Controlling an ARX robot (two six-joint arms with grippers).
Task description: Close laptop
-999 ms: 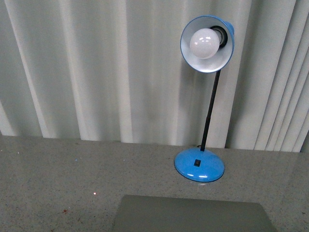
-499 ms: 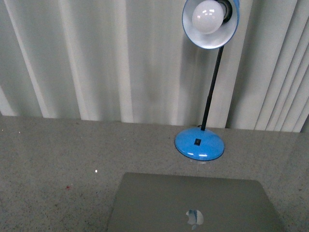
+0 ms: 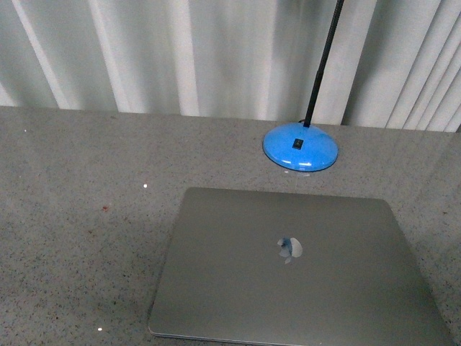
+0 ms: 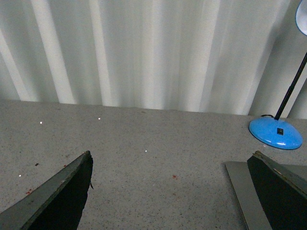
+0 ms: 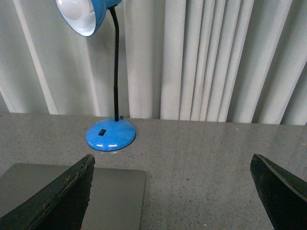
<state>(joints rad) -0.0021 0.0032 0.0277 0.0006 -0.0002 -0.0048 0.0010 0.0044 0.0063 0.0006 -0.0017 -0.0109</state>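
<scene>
Speckled table [image 3: 72,216], shut laptop [image 3: 288,267], both jaws spread.

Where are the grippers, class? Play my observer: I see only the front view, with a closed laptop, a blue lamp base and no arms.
Observer: The left gripper is open and empty over the table, with the laptop by one finger.
Operator: And the right one?
Observer: The right gripper is open too, and holds nothing.
Operator: My view cuts off the lamp's top.
Observer: The right wrist view shows most of the lamp: a black neck bends up to a blue shade, white inside.
</scene>
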